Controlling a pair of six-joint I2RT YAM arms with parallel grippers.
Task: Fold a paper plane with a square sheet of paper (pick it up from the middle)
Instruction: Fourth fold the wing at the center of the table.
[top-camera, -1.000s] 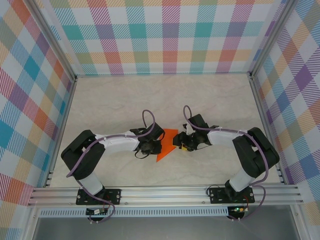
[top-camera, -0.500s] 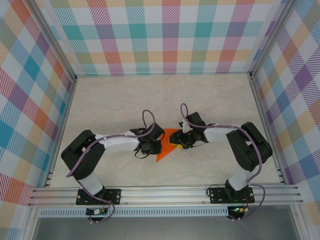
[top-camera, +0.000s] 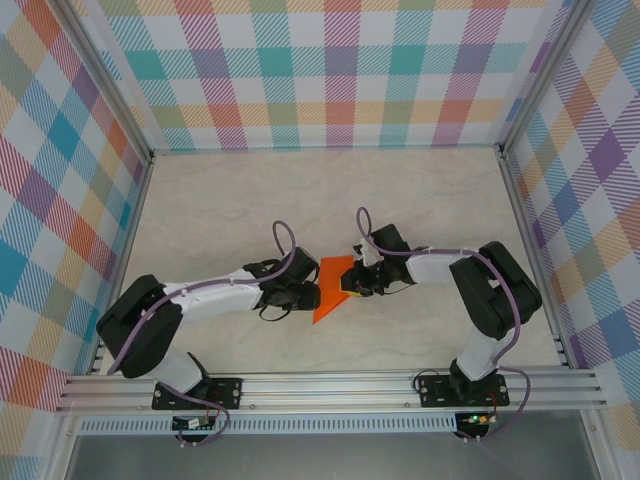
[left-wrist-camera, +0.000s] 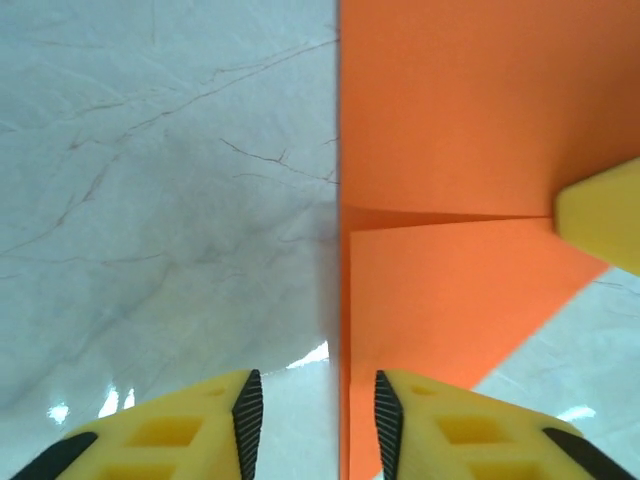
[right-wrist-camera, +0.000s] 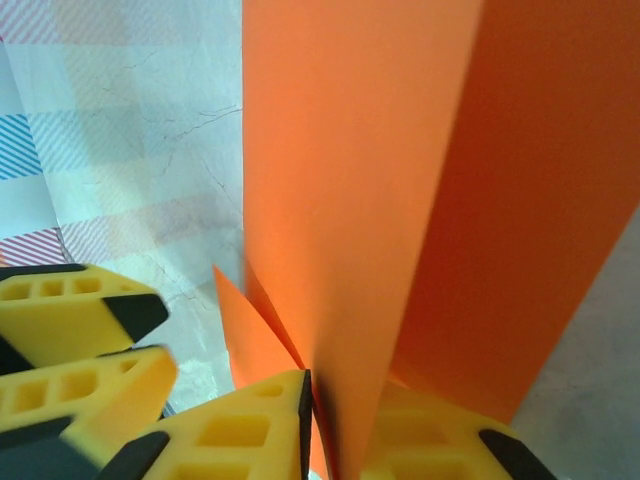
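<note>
The right gripper (right-wrist-camera: 340, 405) is still closing on a standing flap of the orange paper (right-wrist-camera: 350, 150), with one yellow finger on each side of it. The left gripper (left-wrist-camera: 315, 400) is a little bit open. The straight edge of the paper runs down between its black pads (left-wrist-camera: 248, 415), but there is a gap, so I think it is not pinching. From above, the paper (top-camera: 328, 295) sits between the two grippers, in the middle of the table (top-camera: 250, 200) and closer to the near side. The right gripper (top-camera: 352, 284) is at its right side and the left gripper (top-camera: 300, 292) is at its left side. The paper is a long pointy shape. Its long way runs from far to near, and it leans a bit to the left. The wide end is at the far side and the sharp tip points near and left. What could go wrong? Neither gripper really holds it yet, so the thin paper could swing or slide, and then the fold could pop open. If the left gripper closes in the wrong spot, the next fold could come out crooked. If the two arms pull away from each other, the paper could crumple or rip.
</note>
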